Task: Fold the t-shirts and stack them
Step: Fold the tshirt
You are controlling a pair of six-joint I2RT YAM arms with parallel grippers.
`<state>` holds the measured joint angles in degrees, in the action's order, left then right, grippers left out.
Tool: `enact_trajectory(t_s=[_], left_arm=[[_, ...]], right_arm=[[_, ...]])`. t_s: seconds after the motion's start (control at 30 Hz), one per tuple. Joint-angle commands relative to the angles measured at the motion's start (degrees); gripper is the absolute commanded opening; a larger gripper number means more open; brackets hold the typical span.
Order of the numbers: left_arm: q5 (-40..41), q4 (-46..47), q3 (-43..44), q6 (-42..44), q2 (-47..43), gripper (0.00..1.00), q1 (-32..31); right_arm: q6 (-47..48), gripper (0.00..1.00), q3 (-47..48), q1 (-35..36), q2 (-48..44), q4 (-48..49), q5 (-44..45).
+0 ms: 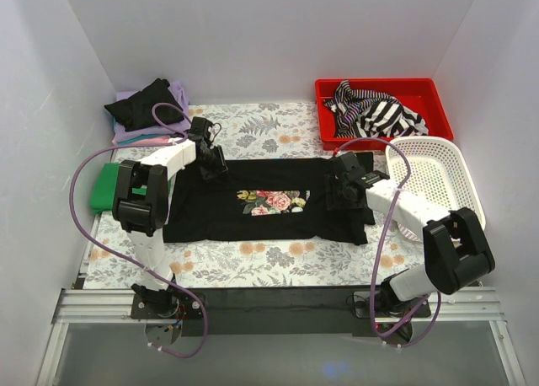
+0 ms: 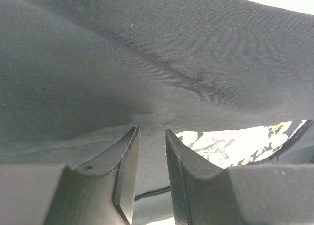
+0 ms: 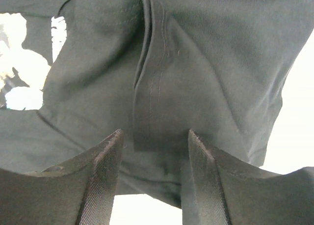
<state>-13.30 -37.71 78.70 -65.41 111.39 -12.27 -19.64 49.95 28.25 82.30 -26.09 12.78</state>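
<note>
Covering the tabletop is a floral table covering point(image 1: 253, 260), and flat across the middle of the frame lies the black t-shirt point(image 1: 219, 209), colourful flower print facing up near its centre. White mesh basket point(image 1: 472, 184) sits at the right edge of the frame. Red bin point(image 1: 379, 84) in the upper right holds a crumpled striped shirt point(image 1: 379, 112), black and white. Upper left corner has a small pile: black shirt point(image 1: 147, 104) on top of a lilac shirt point(image 1: 181, 95), with a pink shirt point(image 1: 143, 139) edge showing at the bottom. Green shirt point(image 1: 103, 188) lies at the left edge, partly behind my left arm. My left gripper point(image 1: 212, 165) is at the black t-shirt's upper left corner, part open, not gripping the cloth; in the wrist view the fabric lies on the table with the flower print showing beside the fingers. My right gripper point(image 1: 341, 188) is at the shirt's right end, released, jaws apart with a seamed fold lying between the fingers point(image 3: 105, 156), not pinched
</note>
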Motion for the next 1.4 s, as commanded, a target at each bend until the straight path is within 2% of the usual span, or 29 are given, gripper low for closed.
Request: enact_trajectory(t_s=[0.0, 0.1, 0.13, 0.2, 0.23, 0.27, 0.33, 0.7, 1.03, 1.37], left_arm=[[0.7, -0.2, -0.1, 0.4, -1.4, 0.26, -0.2], [1.2, -0.3, -0.2, 0.5, -1.4, 0.26, -0.3], [1.2, -0.3, -0.2, 0.5, -1.5, 0.26, -0.3], [1.4, -0.5, -0.4, 0.6, -1.4, 0.26, -0.3], [1.6, -0.5, -0.3, 0.6, -1.4, 0.26, -0.3], [1.8, -0.6, -0.3, 0.7, -1.4, 0.26, -0.3], [2.3, -0.8, -0.4, 0.8, -1.4, 0.26, -0.3], [2.0, -1.0, 0.0, 0.8, -1.1, 0.26, -0.3], [1.7, -1.1, -0.2, 1.1, -1.2, 0.25, -0.4], [2.8, -1.8, -0.2, 1.5, -1.1, 0.25, -0.4]], right_arm=[[2.4, 0.6, -0.3, 0.5, 1.7, 3.4, 2.4], [2.8, 0.51, 0.0, 0.7, 3.1, 3.9, 2.8], [3.0, 0.38, 0.2, 0.7, 3.5, 4.1, 2.7], [3.0, 0.26, 0.5, 0.8, 4.4, 4.2, 2.8], [3.2, 0.16, 1.0, 0.8, 4.6, 3.9, 2.9], [3.2, 0.09, 1.2, 1.0, 4.5, 4.0, 3.4], [3.2, 0.03, 1.5, 1.2, 4.0, 4.0, 4.1], [3.6, 0.01, 6.8, 1.4, 0.6, 2.1, 11.4], [1.1, 0.01, 14.9, -1.3, 7.7, -1.3, 25.2], [-4.4, 0.03, 17.5, -5.0, 11.7, -5.4, 29.3]])
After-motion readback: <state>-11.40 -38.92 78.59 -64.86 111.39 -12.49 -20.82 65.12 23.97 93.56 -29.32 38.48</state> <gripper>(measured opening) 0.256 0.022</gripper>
